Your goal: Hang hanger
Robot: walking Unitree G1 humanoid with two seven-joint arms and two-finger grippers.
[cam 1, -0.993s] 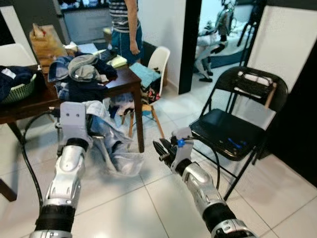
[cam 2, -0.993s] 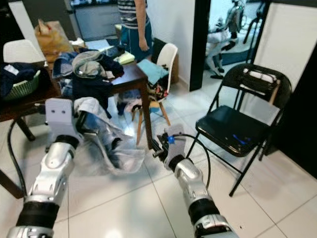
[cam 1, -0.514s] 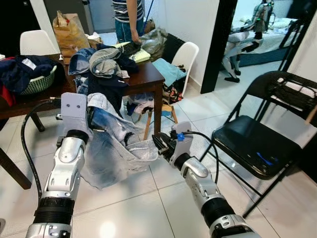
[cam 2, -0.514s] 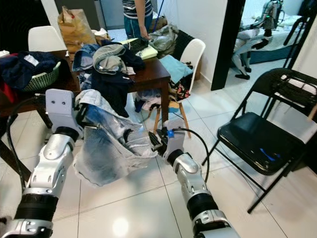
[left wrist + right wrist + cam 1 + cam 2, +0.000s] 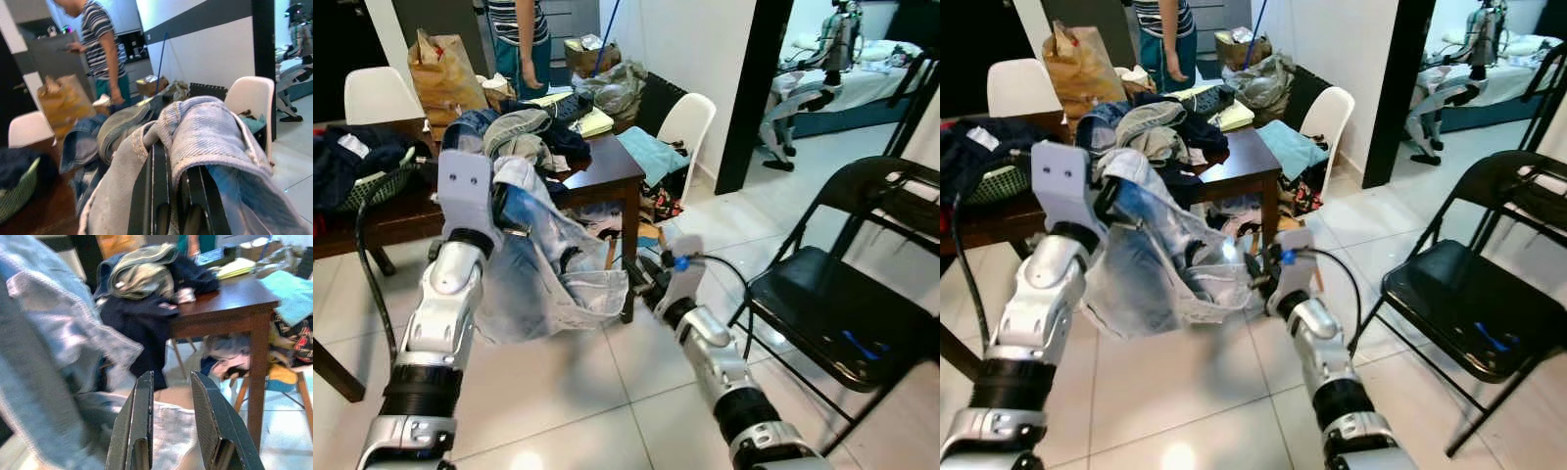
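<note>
The left gripper [image 5: 171, 196] is raised in front of the worktop [image 5: 597, 176], its jaws pressed on a fold of the pale denim garment [image 5: 548, 284], which drapes over the fingers [image 5: 156, 186] and hangs down between the two arms. Whether a hanger sits inside the denim cannot be told; the cloth hides it. The right gripper [image 5: 168, 421] is lower, just beside the garment's hanging hem, with its jaws spread and nothing between them; the pale cloth lies just past the fingertips.

The worktop's near corner and leg stand close behind the hem. Its top is heaped with clothes [image 5: 524, 137], and a green basket [image 5: 372, 181] sits near its left edge. A white chair [image 5: 690, 122] with teal cloth on it stands by the far corner, and a person [image 5: 1165, 34] stands beyond the worktop next to a brown paper bag [image 5: 440, 73].

To the right, a black folding chair [image 5: 842, 294] stands near the right arm, with a strip of bare tile [image 5: 607, 392] between them. Open floor also lies below the garment, toward the robot. A doorway [image 5: 822, 69] opens behind the black chair.
</note>
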